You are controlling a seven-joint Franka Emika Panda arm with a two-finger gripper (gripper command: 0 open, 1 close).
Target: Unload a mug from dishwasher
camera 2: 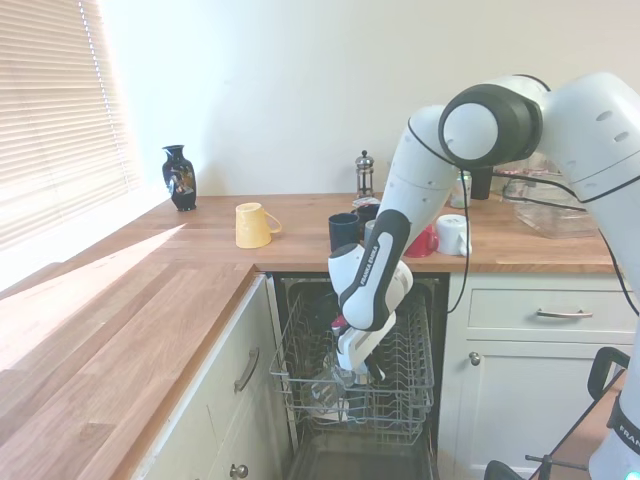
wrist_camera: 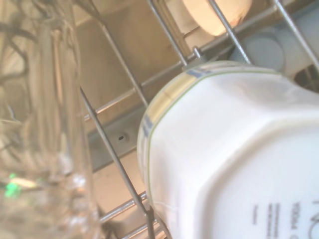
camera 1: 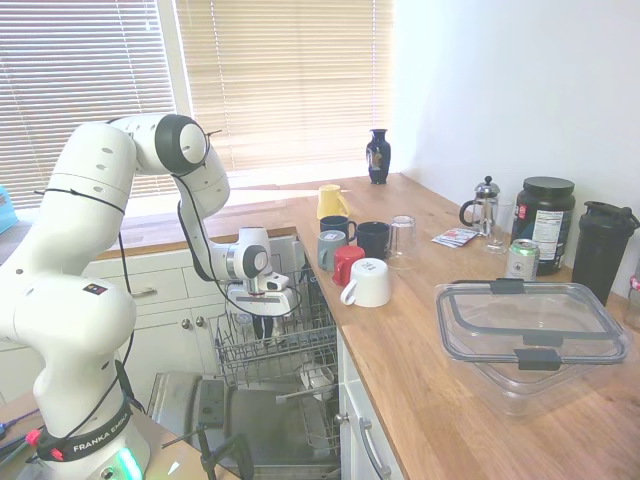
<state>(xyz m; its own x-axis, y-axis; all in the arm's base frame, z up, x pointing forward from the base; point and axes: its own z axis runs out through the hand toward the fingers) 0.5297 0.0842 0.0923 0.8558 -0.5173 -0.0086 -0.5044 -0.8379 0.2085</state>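
Mug (wrist_camera: 234, 159) fills the wrist view: white, faceted body, thin blue/green/yellow band at one end, small print on what looks like its base. It sits in the dishwasher (camera 1: 275, 350) rack, against the wires, apparently tipped or inverted; I can't tell which. Clear glass (wrist_camera: 45, 124) stands just beside it in the same rack.

Gripper (camera 2: 360, 372) is down inside the rack (camera 2: 350, 390), right at the mug's level. Both exterior views have the jaws buried among wires and glassware, so I can't tell whether they're open, closed or on the mug.

Step in hand, my read: get a grip on the mug, nothing lifted yet. To do it well:
- approach the wall or rim, not the base, and keep the jaws parallel to the wires so neither snags a tine
- stay clear of the glass; it's close enough that a sideways nudge could tip it
- confirm grip, then lift straight up until the mug clears the rack before swinging toward the tabletop (camera 1: 420, 350)

Tabletop already carries a mug cluster (camera 1: 355, 255), a yellow mug (camera 2: 252, 224), a clear container (camera 1: 530, 335); bare wood lies in front of the cluster for set-down.
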